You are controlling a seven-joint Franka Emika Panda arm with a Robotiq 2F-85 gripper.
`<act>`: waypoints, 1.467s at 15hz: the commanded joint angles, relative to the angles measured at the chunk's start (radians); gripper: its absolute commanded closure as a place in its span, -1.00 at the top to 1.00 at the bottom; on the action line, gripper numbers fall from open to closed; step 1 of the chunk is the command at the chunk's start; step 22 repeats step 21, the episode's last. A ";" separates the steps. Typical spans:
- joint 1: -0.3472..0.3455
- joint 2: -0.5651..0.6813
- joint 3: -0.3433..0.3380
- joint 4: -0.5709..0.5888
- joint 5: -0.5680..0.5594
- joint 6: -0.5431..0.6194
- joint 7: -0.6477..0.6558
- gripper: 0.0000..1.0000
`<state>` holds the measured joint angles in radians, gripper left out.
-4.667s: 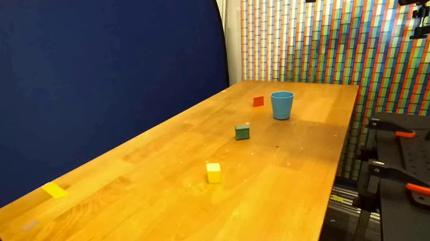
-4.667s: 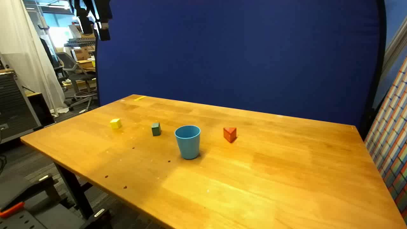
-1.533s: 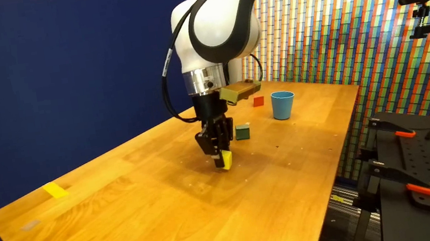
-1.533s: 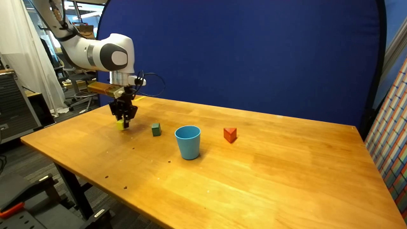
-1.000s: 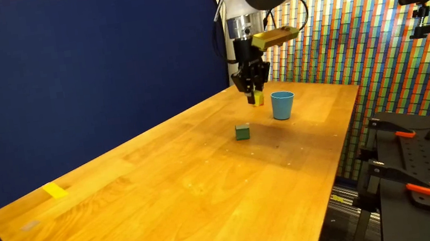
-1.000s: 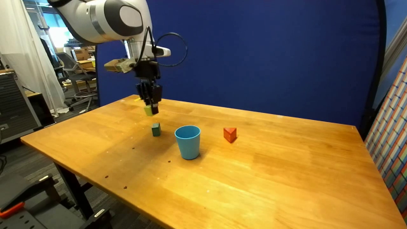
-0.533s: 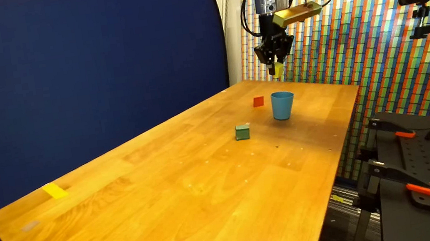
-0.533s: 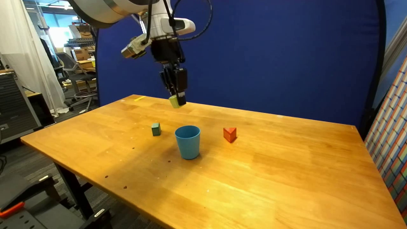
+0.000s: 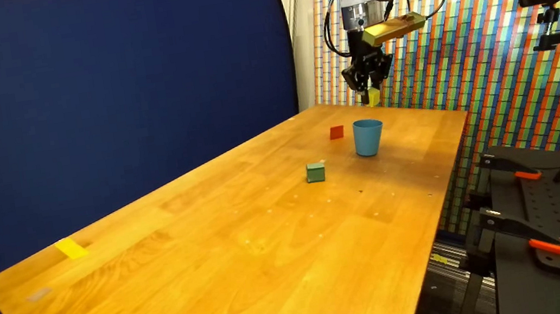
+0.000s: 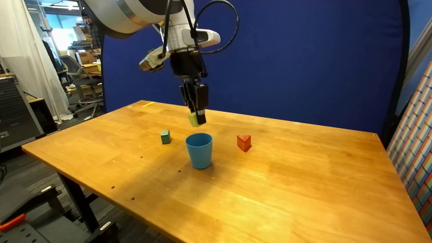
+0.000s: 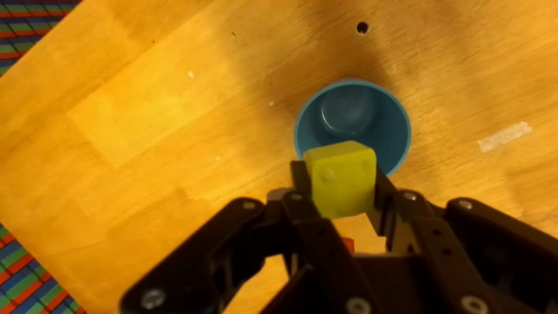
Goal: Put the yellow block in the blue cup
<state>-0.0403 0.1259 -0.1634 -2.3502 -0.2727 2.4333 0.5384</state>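
Currently the cup (image 10: 201,156) stands upright on the table (image 10: 303,189), mouth up. Seen from above in the wrist view, its blue inner wall and part of its floor show, a pale glint curving along the floor's edge; the rest of the opening is hidden behind the yellow block (image 11: 342,187). That yellow block is outside the cup, in the air: in both exterior views it hangs higher than the rim, near it, with a gap between. Whether it sits wholly over the mouth I cannot tell.

The gripper (image 11: 343,181) pinches the yellow block, one finger pressed to each side, and the yellow block juts slightly past the fingertips (image 11: 301,177). In an exterior view the arm (image 10: 177,37) enters from the top left, then turns down at the wrist, so that the gripper points at the table, leaning a little, its tip towards the right of that view. A yellowish box (image 9: 393,29) sticks out from the wrist, with black cables (image 10: 166,30) running beside it.

On the table, to either side of the cup in an exterior view, stand the green block (image 10: 165,137) and the three-cornered red block (image 10: 244,143), both apart from it. A flat yellow strip (image 9: 72,247) lies by the table's edge, well apart from the cup. Near the cup, the wrist view also shows a scrap of pale tape (image 11: 505,136) and a dark round hole (image 11: 362,28) in the wood
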 commanded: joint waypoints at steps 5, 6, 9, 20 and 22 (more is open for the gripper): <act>0.004 0.091 -0.005 0.022 -0.002 0.060 0.023 -0.65; 0.007 0.104 -0.007 0.028 0.000 0.064 0.021 -0.65; 0.013 0.138 -0.012 0.050 0.001 0.075 0.017 -0.65; 0.017 0.140 0.001 0.038 0.102 0.058 -0.060 0.89; 0.016 0.136 0.004 0.037 0.111 0.055 -0.070 0.99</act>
